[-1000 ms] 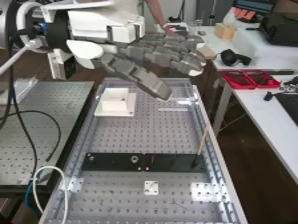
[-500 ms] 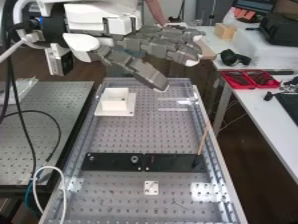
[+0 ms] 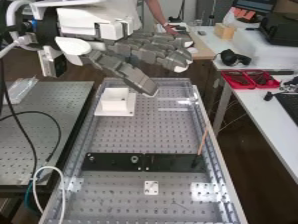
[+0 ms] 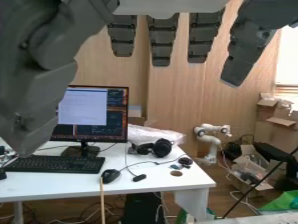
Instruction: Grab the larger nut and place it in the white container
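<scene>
In my high view the white container (image 3: 115, 106) sits on the perforated worktop (image 3: 126, 135), beyond the flat black bar (image 3: 110, 166) that carries the smaller nut (image 3: 91, 158) and the bearing (image 3: 134, 159); where the larger nut is, I can't tell. The hand (image 3: 133, 77) is raised near the worktop's far end, its fingers extended and gripping nothing. My wrist view adds a monitor (image 4: 116, 125), keyboard (image 4: 56, 164) and mouse (image 4: 110, 176) on a white desk (image 4: 153, 182).
</scene>
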